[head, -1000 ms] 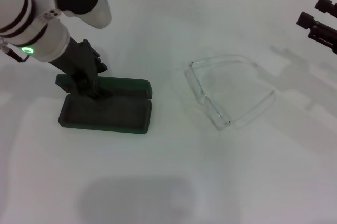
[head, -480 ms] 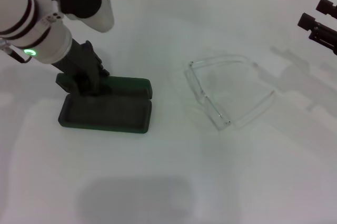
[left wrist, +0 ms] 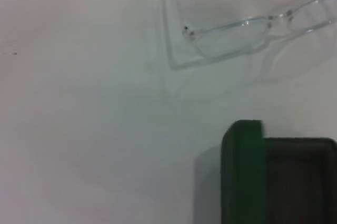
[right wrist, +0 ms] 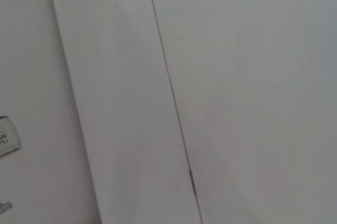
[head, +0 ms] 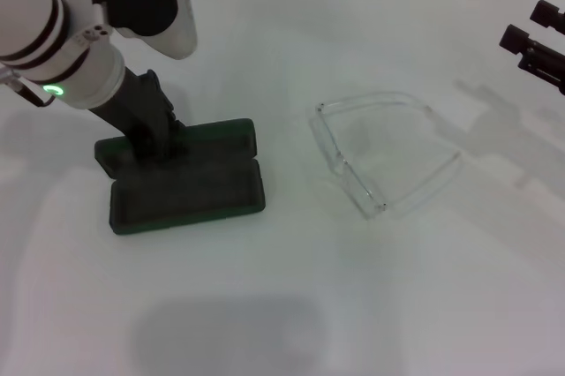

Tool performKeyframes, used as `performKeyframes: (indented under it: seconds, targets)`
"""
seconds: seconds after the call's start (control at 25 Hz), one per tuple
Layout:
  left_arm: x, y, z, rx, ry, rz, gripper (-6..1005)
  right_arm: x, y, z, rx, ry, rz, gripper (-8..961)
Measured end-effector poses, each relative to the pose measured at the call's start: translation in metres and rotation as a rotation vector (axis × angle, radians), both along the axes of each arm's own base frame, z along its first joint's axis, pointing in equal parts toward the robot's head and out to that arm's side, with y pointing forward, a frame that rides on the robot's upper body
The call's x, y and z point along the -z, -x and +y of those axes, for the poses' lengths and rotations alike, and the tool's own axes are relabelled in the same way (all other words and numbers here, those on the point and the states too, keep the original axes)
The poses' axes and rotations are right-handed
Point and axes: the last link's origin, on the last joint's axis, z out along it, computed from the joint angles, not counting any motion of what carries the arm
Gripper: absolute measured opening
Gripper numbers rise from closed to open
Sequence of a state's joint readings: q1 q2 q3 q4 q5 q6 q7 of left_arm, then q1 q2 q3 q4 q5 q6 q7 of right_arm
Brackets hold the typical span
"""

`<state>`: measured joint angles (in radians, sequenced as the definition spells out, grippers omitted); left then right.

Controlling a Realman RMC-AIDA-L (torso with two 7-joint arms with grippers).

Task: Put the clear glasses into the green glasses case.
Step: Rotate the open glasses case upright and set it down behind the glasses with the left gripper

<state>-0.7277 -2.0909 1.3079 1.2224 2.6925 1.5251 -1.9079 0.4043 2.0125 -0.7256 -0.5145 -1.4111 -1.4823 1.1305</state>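
Left gripper (head: 150, 142) is down on the green glasses case (head: 185, 184), its dark fingers planted at the far edge of the open case, where the raised lid meets the tray. How wide those fingers stand is not something the head view gives up; they are bunched against the lid and whether they pinch it or only press on it I cannot tell. The case lies open on the white table (head: 282, 305), long axis running mostly side to side but skewed, the end away from the fingers swung a little back from the robot. Its dark grey tray faces up with nothing in it.

Off to the right of those fingers, well apart from the case, sit the clear glasses (head: 384, 155), arms unfolded. The front bar runs diagonally, and both arms reach away from it toward the right side. In the left wrist view one corner of the case and the front bar of the glasses show.

Right gripper (head: 534, 41) hangs at the far right edge, away from both objects, touching nothing.
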Motion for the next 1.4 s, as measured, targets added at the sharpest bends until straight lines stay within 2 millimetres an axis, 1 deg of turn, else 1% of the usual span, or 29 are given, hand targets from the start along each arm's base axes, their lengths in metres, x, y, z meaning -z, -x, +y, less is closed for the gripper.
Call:
performKeyframes:
  seconds: [0.24, 0.6, 0.84, 1.2, 1.4]
  targets:
    - [0.0, -0.01, -0.01, 0.037, -0.009, -0.007, 197, 0.001, -0.001, -0.001, 0.005, 0.005, 0.005, 703]
    - [0.013, -0.024, -0.029, 0.099, 0.013, 0.01, 201, 0.002, -0.004, -0.006, 0.009, 0.008, 0.009, 702]
    - [0.014, -0.032, -0.033, 0.123, 0.001, -0.008, 203, 0.0, -0.008, -0.013, 0.012, 0.006, 0.022, 700]
    - [0.036, -0.05, -0.037, 0.126, -0.007, -0.039, 206, -0.002, -0.014, -0.023, 0.015, -0.015, 0.03, 699]
    - [0.047, -0.056, -0.042, 0.135, -0.001, -0.043, 208, -0.003, -0.017, -0.027, 0.019, -0.025, 0.033, 698]
